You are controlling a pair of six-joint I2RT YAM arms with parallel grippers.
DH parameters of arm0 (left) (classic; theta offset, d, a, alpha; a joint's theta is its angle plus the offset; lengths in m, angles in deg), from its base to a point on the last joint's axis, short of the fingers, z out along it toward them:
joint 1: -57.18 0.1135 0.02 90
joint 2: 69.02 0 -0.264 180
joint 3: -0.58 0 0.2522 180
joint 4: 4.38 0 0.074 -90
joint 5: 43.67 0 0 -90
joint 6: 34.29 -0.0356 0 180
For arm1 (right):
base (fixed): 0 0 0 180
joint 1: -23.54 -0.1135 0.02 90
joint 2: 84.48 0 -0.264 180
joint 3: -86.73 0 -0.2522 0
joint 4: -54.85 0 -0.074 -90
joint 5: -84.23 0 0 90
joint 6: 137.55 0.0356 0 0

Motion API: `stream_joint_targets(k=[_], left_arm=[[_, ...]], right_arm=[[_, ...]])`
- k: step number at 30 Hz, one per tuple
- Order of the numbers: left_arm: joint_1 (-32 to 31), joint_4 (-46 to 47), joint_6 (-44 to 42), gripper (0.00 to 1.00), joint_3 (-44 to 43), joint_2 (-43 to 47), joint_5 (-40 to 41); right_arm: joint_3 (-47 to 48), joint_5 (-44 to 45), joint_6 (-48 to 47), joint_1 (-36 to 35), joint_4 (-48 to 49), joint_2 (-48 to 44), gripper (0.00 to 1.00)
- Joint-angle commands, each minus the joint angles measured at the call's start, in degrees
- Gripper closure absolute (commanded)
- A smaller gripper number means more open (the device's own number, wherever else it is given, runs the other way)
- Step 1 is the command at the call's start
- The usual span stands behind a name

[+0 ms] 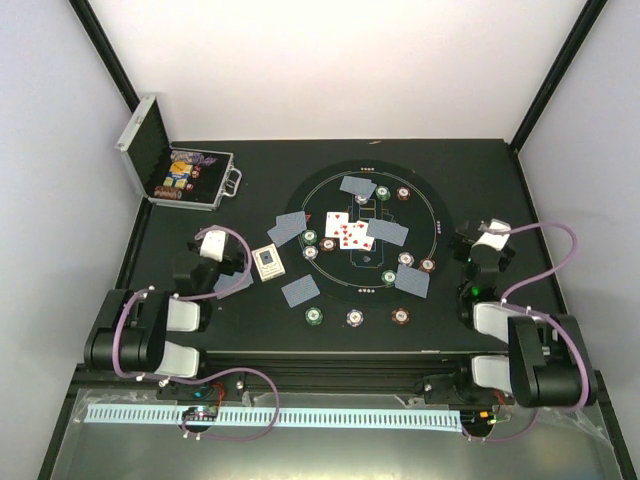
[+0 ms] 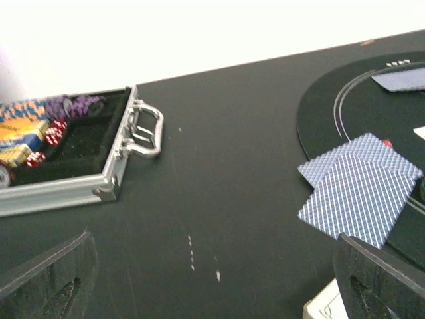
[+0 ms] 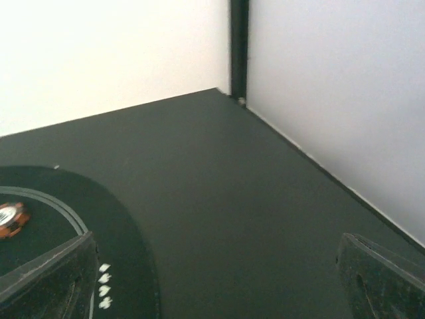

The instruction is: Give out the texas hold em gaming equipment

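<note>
Playing cards, grey-blue backs and white faces: face-up row at the middle of the round black mat; face-down cards laid around it, on the mat and at its rim; overlapping pair at the mat's left edge.
Deck: face up on the bare table, just left of the mat.
Poker chips, green, brown-red and white: small groups beside the face-down cards, three more in a line just off the mat's near edge.
Silver case: open, lid upright, far left of the table, well apart from the mat; more chips and red dice inside.
Left gripper: jaws wide, nothing between them, low over the table between case and mat.
Right gripper: jaws wide, nothing held, at the mat's right edge, facing the far right corner; brown-red chip on the mat to its left.
</note>
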Motion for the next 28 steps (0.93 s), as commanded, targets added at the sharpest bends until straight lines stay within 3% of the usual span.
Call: stream_joint_targets(k=[1,3,4,6,8,10,12,28], left_arm=[[-0.6,-3.56,2.58,0.01,-6.53,3.12,5.57],[-0.56,-6.59,2.85,0.01,-10.04,1.22,7.28],[-0.58,-6.25,2.57,0.01,-9.9,1.21,7.28],[-0.6,-7.03,2.66,0.01,-9.95,1.57,6.81],[-0.6,-7.68,2.87,0.01,-10.2,1.66,7.07],[-0.6,-7.84,2.96,0.01,-10.31,1.67,7.12],[-0.6,-7.86,2.96,0.01,-10.29,1.71,7.19],[-0.6,-7.89,2.96,0.01,-10.29,1.68,7.15]], right_arm=[[0.06,-14.44,-8.34,0.21,16.62,7.36,0.0],[1.72,-18.37,-10.25,0.05,20.19,11.86,0.0],[4.03,-17.67,-9.27,0.22,13.02,10.24,0.0],[3.07,-18.4,-9.17,0.85,16.89,11.7,0.0],[3.94,-18.46,-8.99,0.82,12.19,10.07,0.0],[2.8,-18.51,-9.27,0.78,15.94,10.87,0.0],[3.49,-18.6,-9.17,0.78,12.64,10.03,0.0],[3.59,-18.61,-9.2,0.76,13.11,10.13,0.0]])
